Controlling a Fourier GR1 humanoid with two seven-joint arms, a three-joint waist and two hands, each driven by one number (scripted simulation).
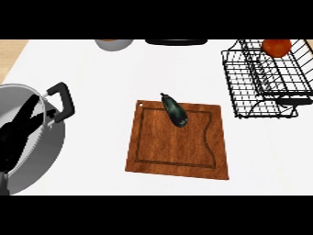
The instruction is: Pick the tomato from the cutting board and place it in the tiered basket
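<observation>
The white worktop (pixel 91 82) fills most of the frame. At the left edge sits a big grey pot (pixel 47 156). Its black handle (pixel 62 98) sticks out toward the upper right.

In the middle lies the brown wooden cutting board (pixel 176 147), flat on the worktop. At the upper right stands the black wire tiered basket (pixel 254 87), well apart from the board.

The left hand (pixel 13 133) shows at the left edge, in front of the grey pot. Its black fingers are straight and point up and to the right. It is spread out and holds nothing.

A long dark green vegetable (pixel 175 111) lies on the top edge of the cutting board, and one end pokes past the edge.

The red tomato (pixel 276 47) sits inside the tiered basket, in its top part, near the upper right corner of the frame.

A small grey bowl (pixel 113 44) peeks in at the top edge.
</observation>
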